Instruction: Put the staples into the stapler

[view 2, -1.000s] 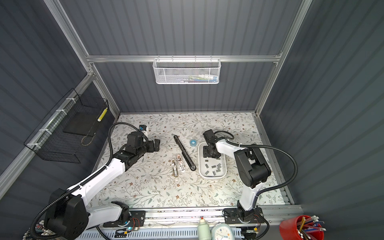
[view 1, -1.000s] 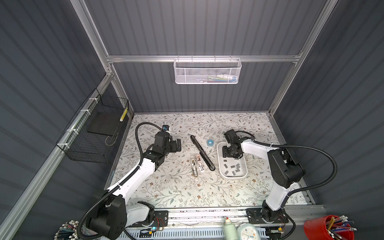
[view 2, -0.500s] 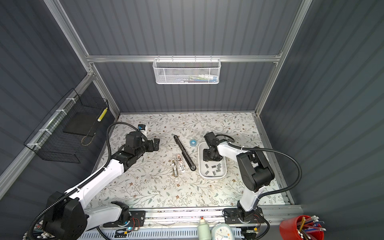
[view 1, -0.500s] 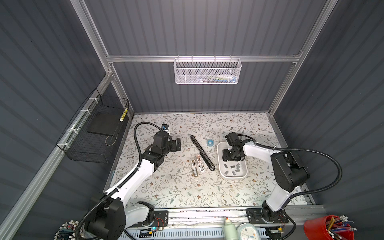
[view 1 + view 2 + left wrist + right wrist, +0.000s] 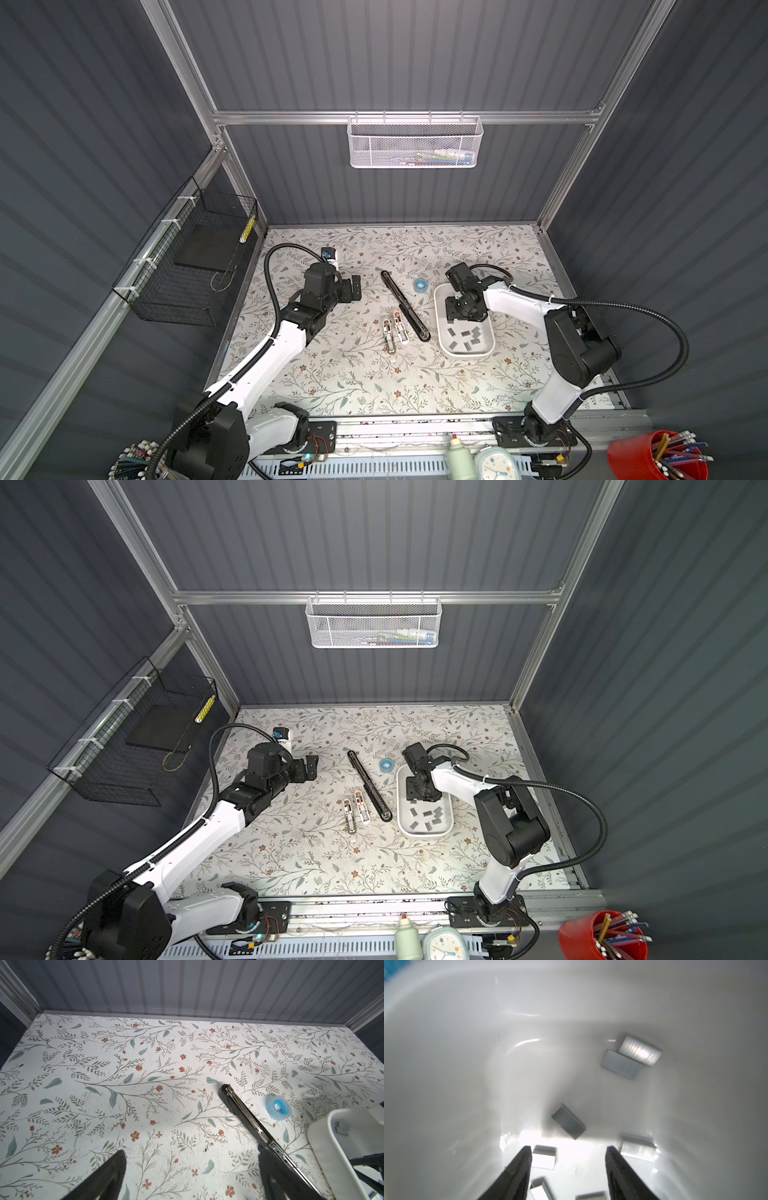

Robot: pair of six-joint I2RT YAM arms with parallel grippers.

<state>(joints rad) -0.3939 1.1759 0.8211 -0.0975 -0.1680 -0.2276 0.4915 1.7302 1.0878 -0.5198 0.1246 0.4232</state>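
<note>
Because the staples point(image 5: 569, 1121) lie loose and flat in the white tray point(image 5: 467, 1043) right of the tabletop's middle, the right pincer point(image 5: 569, 1148), spread and empty above them, may skid a strip aside or pinch two. The left pincer point(image 5: 191, 1150) hangs spread near the stapler point(image 5: 404, 304), mid-tabletop.

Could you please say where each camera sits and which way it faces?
Top views: high at the front, looking down on the table; both arms show.
Left wrist: above the table, facing back wall and stapler; open left gripper shows.
Right wrist: down inside the tray, facing staples; open right gripper.
Shared: top views and left wrist show stapler.
</note>
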